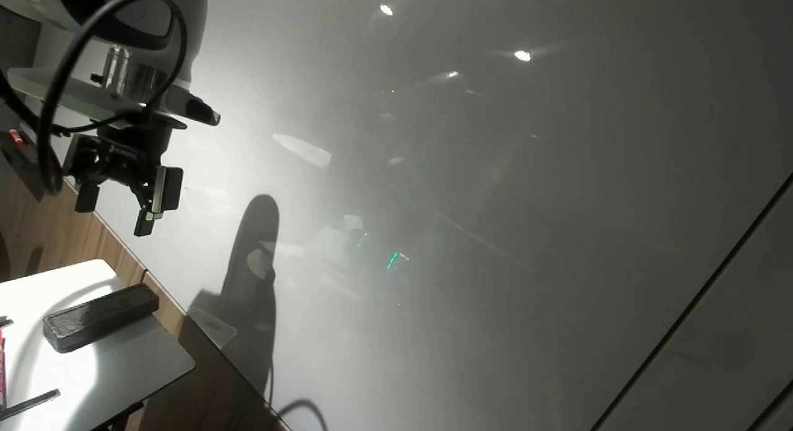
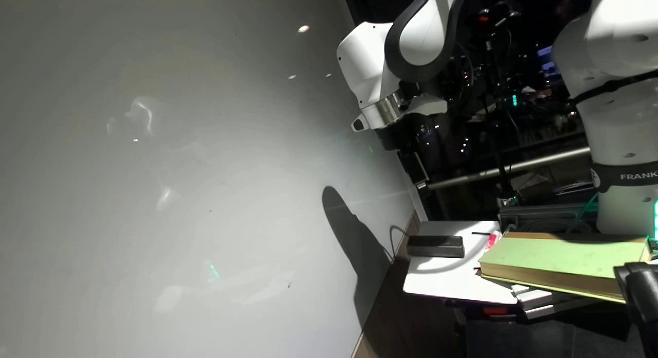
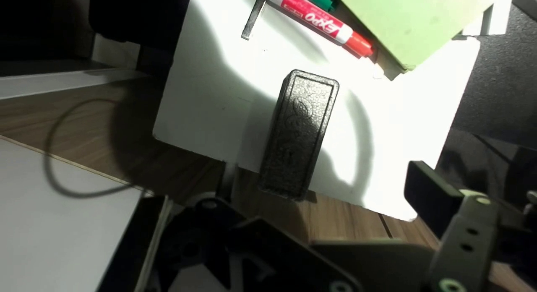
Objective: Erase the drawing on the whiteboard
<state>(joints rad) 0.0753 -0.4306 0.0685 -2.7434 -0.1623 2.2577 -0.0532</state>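
Whiteboard [image 1: 446,189], quantity one: we see its glossy grey-white surface across much of both exterior views. We count one robot arm [image 2: 367,59], then one white table [image 3: 197,99] near the whiteboard, with one green slab [image 2: 560,252] partly over it. One gripper [image 1: 118,209] holds its two fingers wide apart. One black eraser [image 3: 295,136] lies on the table, at the edge facing the whiteboard. Two markers [image 3: 319,22], one red, one green, lie near the slab.

White arm [image 2: 362,59] is wearing black "FRANK" band [image 2: 611,179]; black cable [image 1: 45,134] is looping; black gripper [image 1: 115,209] is showing blurry, probable screws [image 3: 483,200].
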